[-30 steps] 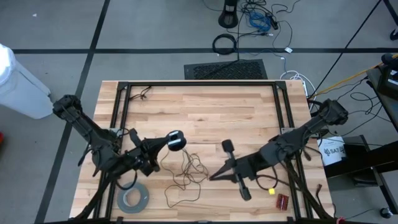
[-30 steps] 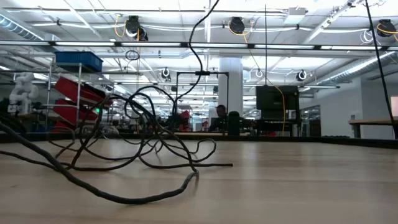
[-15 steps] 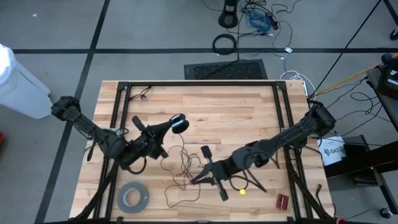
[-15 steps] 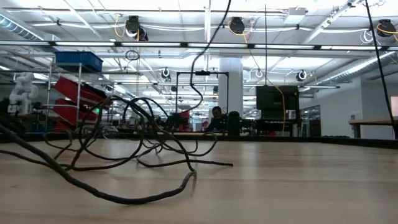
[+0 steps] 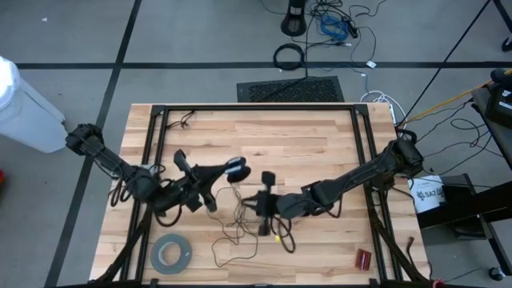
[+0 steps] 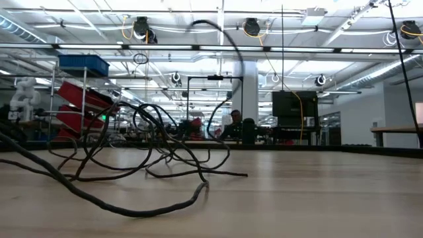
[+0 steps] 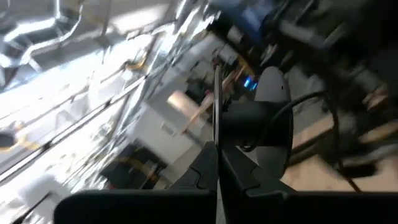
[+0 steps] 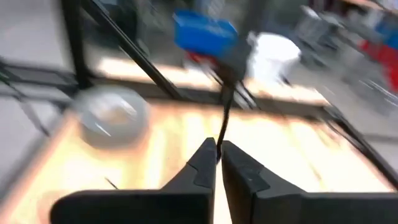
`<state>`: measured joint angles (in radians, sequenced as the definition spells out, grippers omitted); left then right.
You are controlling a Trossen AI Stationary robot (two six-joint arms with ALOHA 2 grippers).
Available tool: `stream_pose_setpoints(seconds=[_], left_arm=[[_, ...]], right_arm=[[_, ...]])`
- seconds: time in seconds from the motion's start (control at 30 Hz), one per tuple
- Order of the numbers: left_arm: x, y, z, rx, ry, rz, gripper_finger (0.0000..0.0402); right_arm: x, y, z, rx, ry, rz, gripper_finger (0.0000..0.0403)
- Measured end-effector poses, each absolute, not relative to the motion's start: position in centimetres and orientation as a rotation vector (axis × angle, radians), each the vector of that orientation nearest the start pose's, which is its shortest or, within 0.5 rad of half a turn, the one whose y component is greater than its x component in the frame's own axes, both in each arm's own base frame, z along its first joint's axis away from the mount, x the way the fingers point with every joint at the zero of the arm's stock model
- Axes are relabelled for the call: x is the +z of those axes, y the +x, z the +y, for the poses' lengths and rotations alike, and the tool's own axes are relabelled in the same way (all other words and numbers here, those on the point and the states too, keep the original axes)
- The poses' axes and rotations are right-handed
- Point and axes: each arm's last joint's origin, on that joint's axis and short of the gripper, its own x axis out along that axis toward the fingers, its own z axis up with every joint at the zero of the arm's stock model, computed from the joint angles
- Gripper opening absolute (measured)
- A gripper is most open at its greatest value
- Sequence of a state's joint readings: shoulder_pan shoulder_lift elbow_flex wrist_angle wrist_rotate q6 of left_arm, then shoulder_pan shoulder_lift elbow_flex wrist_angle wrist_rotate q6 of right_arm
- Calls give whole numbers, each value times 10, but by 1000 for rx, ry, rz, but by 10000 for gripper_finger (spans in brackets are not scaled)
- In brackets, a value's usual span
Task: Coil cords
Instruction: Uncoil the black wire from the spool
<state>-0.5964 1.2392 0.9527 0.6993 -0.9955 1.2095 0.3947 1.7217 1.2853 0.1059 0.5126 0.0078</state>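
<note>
We are mid-coil: the left gripper (image 5: 232, 170), fingers pinching the small black disc (image 7: 272, 121), holds it above the counter (image 5: 320, 136) at centre, the cord (image 5: 236, 220) trailing in loose loops toward six o'clock. The right gripper (image 5: 258, 203), fingers nearly pressed together on a strand, has swung in from four o'clock since a second ago — next, we judge, a wrap round the disc.

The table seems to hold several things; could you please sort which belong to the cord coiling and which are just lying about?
Belonging to the job:
- thin dark wire, lying in loose loops on the table
- small round black disc, pinched in the shut left end effector
- right end effector, closed on a strand of the wire

Just lying about:
- grey tape roll
- small red item
</note>
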Motion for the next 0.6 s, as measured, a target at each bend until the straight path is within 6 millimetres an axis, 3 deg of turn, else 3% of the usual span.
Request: stream_pose_setpoints(seconds=[0.27,0.43,0.6], left_arm=[[375,221,-145,421,886,-58,1],[375,218,-150,388,824,-87,1],[374,216,-153,365,793,-101,1]], right_arm=[[306,323,118,-213,-130,529,62],[336,296,120,-171,-129,468,75],[357,286,133,-88,-213,336,75]])
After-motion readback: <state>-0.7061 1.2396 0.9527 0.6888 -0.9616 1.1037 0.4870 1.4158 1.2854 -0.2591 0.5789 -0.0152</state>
